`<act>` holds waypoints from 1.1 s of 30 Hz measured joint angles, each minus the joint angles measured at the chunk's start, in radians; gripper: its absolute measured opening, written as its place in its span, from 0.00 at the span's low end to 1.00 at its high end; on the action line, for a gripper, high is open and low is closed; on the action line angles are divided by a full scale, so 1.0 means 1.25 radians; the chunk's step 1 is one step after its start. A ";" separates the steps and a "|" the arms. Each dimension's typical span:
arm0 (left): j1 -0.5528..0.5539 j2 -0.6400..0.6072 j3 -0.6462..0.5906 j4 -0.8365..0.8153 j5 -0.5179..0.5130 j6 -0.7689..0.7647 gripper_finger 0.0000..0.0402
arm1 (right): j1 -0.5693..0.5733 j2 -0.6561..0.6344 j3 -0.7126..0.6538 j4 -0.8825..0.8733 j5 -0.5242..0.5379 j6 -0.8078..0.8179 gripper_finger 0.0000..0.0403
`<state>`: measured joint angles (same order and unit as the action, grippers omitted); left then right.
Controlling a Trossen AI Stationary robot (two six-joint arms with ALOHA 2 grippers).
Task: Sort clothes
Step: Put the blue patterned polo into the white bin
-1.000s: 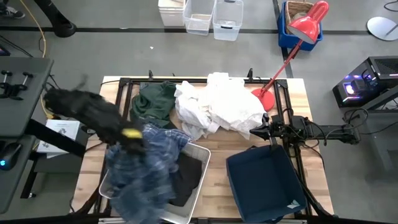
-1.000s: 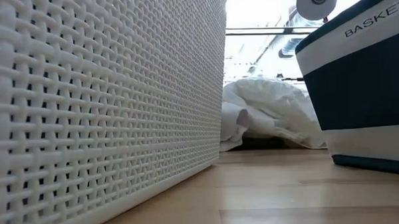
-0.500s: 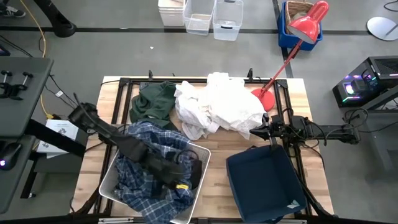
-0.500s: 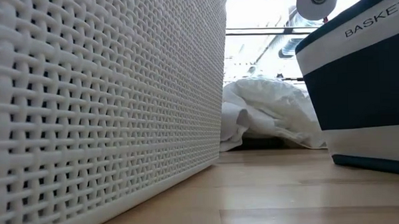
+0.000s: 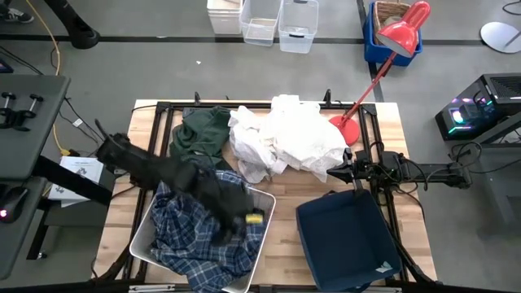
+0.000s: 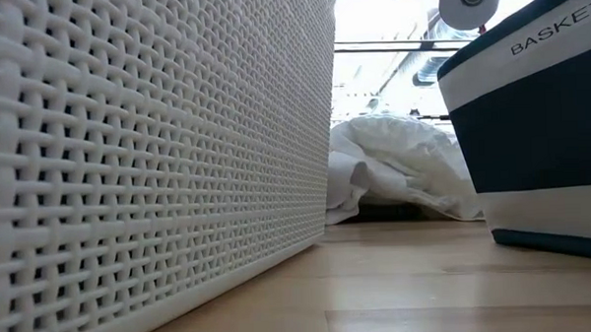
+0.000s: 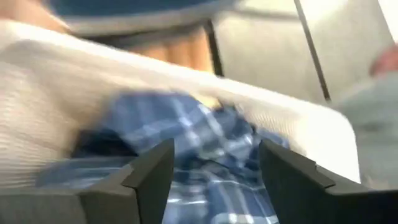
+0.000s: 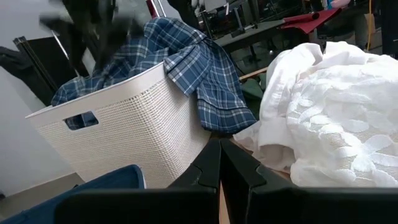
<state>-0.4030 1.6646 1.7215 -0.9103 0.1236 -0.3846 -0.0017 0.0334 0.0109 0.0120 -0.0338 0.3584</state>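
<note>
Left pincer (image 5: 236,221) sits over the white plastic bin (image 5: 262,198), fingers (image 7: 149,177) spread with nothing between them; the plaid shirt (image 5: 195,240) lies directly under it. Shirt is heaped inside the bin, part of it draped over the bin's rim toward the clothes pile and part over the rim at the worktop's (image 5: 281,244) front edge. Left arm reaches in diagonally from the bin's outer side.

Dark green garment (image 5: 203,132) lies on the worktop just behind the bin, touching the white pieces (image 5: 285,142), which are heaped behind the bin and off toward the right arm's side. In the low view the white heap (image 6: 399,172) shows between the bin wall (image 6: 147,142) and the navy fabric bin (image 6: 531,128).

Navy bin (image 5: 346,240) stands beside the white bin, apart from it, bare wood between.

Right pincer (image 5: 332,172) hangs beyond the navy bin, far from the white bin, tips at the edge of the white heap, fingers (image 8: 205,171) pressed together, holding nothing. Red lamp (image 5: 383,61) stands beside the white heap.
</note>
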 joint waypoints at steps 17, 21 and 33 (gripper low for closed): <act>0.487 -0.060 -0.135 -0.190 0.160 -0.137 0.58 | 0.000 0.000 0.000 0.000 0.000 0.000 0.00; 0.550 -0.062 -0.203 -0.187 0.204 -0.167 0.58 | 0.000 0.000 0.000 0.000 0.000 0.000 0.00; 0.558 -0.063 -0.379 -0.041 0.391 -0.229 0.58 | 0.000 0.000 0.000 0.000 0.000 0.000 0.00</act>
<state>0.2943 1.5864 1.2480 -0.9611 0.6126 -0.6714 -0.0018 0.0334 0.0109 0.0120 -0.0338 0.3584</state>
